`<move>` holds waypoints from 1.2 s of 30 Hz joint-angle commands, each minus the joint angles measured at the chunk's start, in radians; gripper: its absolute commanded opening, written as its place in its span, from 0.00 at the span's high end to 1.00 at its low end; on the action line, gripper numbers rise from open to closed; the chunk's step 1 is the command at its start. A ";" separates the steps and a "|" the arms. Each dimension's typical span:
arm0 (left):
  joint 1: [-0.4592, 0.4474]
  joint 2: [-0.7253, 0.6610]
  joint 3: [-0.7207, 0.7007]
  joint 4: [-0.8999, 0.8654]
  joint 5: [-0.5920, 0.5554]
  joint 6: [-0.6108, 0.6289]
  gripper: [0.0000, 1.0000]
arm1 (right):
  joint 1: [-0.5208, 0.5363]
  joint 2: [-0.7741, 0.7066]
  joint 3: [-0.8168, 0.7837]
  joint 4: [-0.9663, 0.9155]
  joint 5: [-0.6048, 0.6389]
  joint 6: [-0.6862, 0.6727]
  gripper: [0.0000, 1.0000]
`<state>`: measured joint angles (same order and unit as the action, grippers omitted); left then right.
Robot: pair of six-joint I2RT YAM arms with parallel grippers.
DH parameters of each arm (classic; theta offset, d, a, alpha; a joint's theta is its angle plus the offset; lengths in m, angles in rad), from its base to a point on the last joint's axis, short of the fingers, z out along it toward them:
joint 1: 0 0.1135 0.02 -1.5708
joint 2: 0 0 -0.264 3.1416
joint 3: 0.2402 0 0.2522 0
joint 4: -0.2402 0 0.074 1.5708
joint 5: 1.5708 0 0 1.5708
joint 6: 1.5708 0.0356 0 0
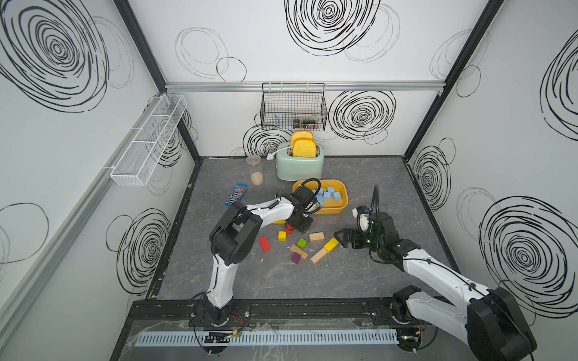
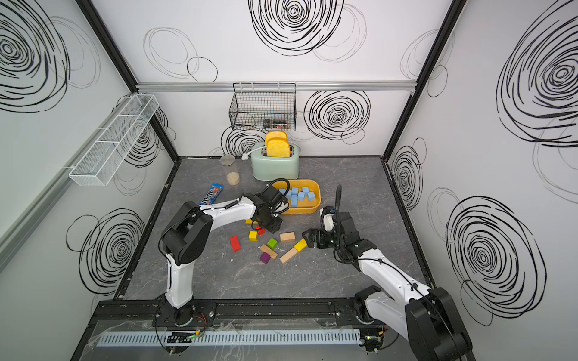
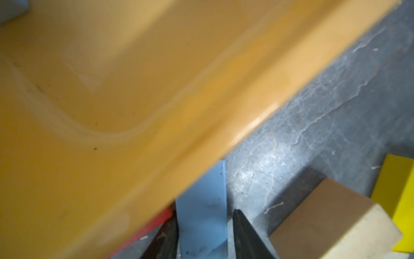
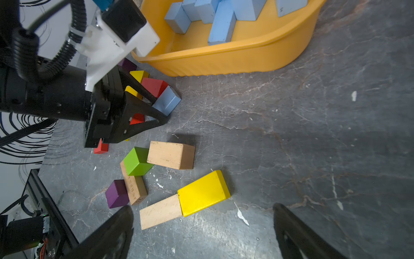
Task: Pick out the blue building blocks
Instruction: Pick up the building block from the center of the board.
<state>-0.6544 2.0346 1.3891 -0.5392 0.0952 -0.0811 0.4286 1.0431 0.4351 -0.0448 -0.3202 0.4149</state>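
- The left hand point(image 4: 161, 109) is down at the worktop point(image 4: 291, 134) and nearly closed, with a finger against each side of a blue block point(image 4: 168, 101) held right at the fingertips
- That block rests on the worktop, and a red block point(image 4: 154, 86) touches it just outside one finger
- The yellow tub point(image 4: 224, 52) rises close ahead of the fingers, and the other blue building blocks point(image 4: 220, 24) lie inside it, further ahead of the hand
- The hold looks shallow to me, so I'd want the squeeze firm before any lift, then a straight rise so the red neighbour isn't dragged along
- The block's underside should clear the tub's rim before the hand goes forward, and the release should be low over a bare patch of the tub floor so nothing bounces out
- The right hand point(image 1: 339, 239) gapes wide and empty, off to the side with a yellow brick point(image 4: 202, 192) just ahead of it, and I'd leave it out of the way
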 commanded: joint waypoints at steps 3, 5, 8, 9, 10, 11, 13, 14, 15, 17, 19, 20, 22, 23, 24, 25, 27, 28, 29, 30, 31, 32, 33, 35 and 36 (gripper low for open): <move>-0.004 0.022 -0.018 0.016 -0.002 -0.020 0.64 | 0.003 -0.004 0.020 -0.022 0.019 -0.014 0.02; -0.004 0.019 -0.025 0.022 -0.001 -0.022 0.68 | 0.003 -0.004 0.024 -0.024 0.020 -0.015 0.02; -0.005 0.005 -0.046 0.035 0.003 -0.023 0.69 | 0.004 -0.002 0.030 -0.027 0.020 -0.016 0.02; -0.004 0.000 -0.053 0.039 0.003 -0.023 0.69 | 0.003 -0.002 0.033 -0.028 0.021 -0.015 0.02; -0.004 -0.006 -0.060 0.040 0.002 -0.023 0.70 | 0.003 -0.001 0.036 -0.030 0.019 -0.017 0.02; -0.003 -0.012 -0.065 0.042 0.000 -0.024 0.71 | 0.002 -0.002 0.038 -0.032 0.019 -0.017 0.02; -0.004 -0.030 -0.082 0.048 0.000 -0.026 0.72 | 0.002 -0.003 0.043 -0.034 0.016 -0.017 0.02; -0.004 -0.040 -0.089 0.051 -0.001 -0.028 0.75 | 0.002 -0.003 0.045 -0.035 0.014 -0.018 0.02; -0.003 -0.053 -0.098 0.055 -0.005 -0.032 0.77 | 0.002 -0.006 0.048 -0.036 0.014 -0.018 0.02; -0.002 -0.080 -0.114 0.066 -0.015 -0.037 0.79 | 0.001 -0.008 0.051 -0.039 0.011 -0.018 0.02; -0.002 -0.112 -0.129 0.075 -0.019 -0.041 0.80 | 0.001 -0.016 0.057 -0.044 0.009 -0.018 0.02; -0.002 -0.125 -0.135 0.080 -0.019 -0.042 0.80 | 0.001 -0.019 0.058 -0.047 0.008 -0.018 0.02; -0.001 -0.155 -0.146 0.087 -0.022 -0.043 0.83 | -0.001 -0.027 0.062 -0.050 0.006 -0.019 0.02; 0.000 -0.167 -0.148 0.090 -0.023 -0.043 0.85 | -0.001 -0.028 0.065 -0.053 0.005 -0.020 0.02; -0.001 -0.180 -0.151 0.090 -0.026 -0.042 0.88 | -0.003 -0.033 0.068 -0.057 0.003 -0.023 0.02; -0.001 -0.192 -0.153 0.091 -0.030 -0.044 0.90 | -0.004 -0.035 0.072 -0.062 0.005 -0.027 0.02; -0.001 -0.217 -0.153 0.090 -0.033 -0.041 0.94 | -0.007 -0.041 0.083 -0.073 0.009 -0.033 0.02; -0.001 -0.233 -0.154 0.091 -0.039 -0.042 0.95 | -0.010 -0.044 0.090 -0.079 0.012 -0.036 0.02; 0.000 -0.247 -0.157 0.096 -0.041 -0.042 0.95 | -0.011 -0.045 0.096 -0.084 0.015 -0.037 0.02; -0.001 -0.265 -0.160 0.103 -0.042 -0.041 0.99 | -0.014 -0.047 0.102 -0.090 0.017 -0.040 0.02; -0.001 -0.284 -0.162 0.107 -0.044 -0.043 1.00 | -0.015 -0.049 0.109 -0.094 0.020 -0.043 0.02; 0.001 -0.297 -0.162 0.111 -0.047 -0.043 1.00 | -0.017 -0.050 0.114 -0.097 0.020 -0.044 0.02; 0.001 -0.313 -0.160 0.114 -0.049 -0.042 1.00 | -0.019 -0.050 0.121 -0.102 0.019 -0.045 0.02; 0.004 -0.338 -0.154 0.123 -0.050 -0.040 1.00 | -0.022 -0.047 0.135 -0.106 0.020 -0.047 0.02; 0.005 -0.349 -0.149 0.130 -0.052 -0.037 1.00 | -0.025 -0.046 0.142 -0.107 0.020 -0.047 0.02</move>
<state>-0.6540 1.7275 1.2339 -0.4438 0.0593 -0.1093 0.4103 1.0092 0.5400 -0.1230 -0.3058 0.3840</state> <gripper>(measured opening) 0.331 0.977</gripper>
